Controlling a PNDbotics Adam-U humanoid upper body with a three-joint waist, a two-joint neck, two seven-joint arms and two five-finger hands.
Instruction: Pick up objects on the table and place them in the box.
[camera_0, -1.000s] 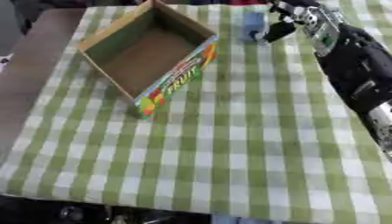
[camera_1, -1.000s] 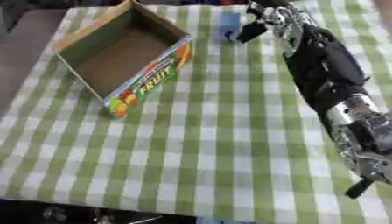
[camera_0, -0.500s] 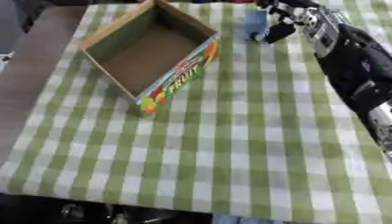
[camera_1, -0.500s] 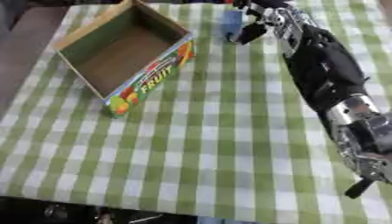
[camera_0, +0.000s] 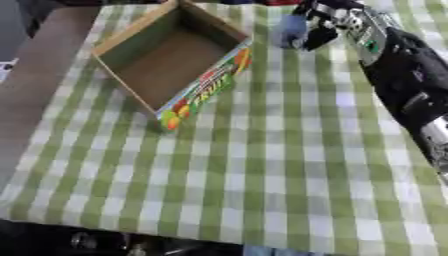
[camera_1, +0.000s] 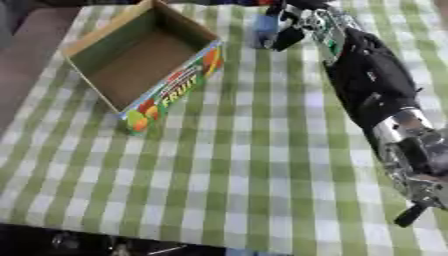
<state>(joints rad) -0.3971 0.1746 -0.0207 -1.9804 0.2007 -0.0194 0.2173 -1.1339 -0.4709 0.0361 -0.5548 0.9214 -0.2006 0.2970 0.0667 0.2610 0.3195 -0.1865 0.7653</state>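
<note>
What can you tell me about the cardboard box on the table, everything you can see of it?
The box is an open-topped, shallow rectangular tray of brown cardboard, plain inside, and it looks empty. Its outer long side facing the robot is printed with colourful fruit pictures and the word FRUIT. It sits flat on the green-and-white checked tablecloth, turned at an angle, at the far left. Nothing touches it but the cloth; the right hand is apart from it, off to its right.

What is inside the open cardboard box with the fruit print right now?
The cardboard box shows only its bare brown floor; nothing lies in it. Its near inner wall is hidden from view. The small blue object is outside, at the right hand.
</note>
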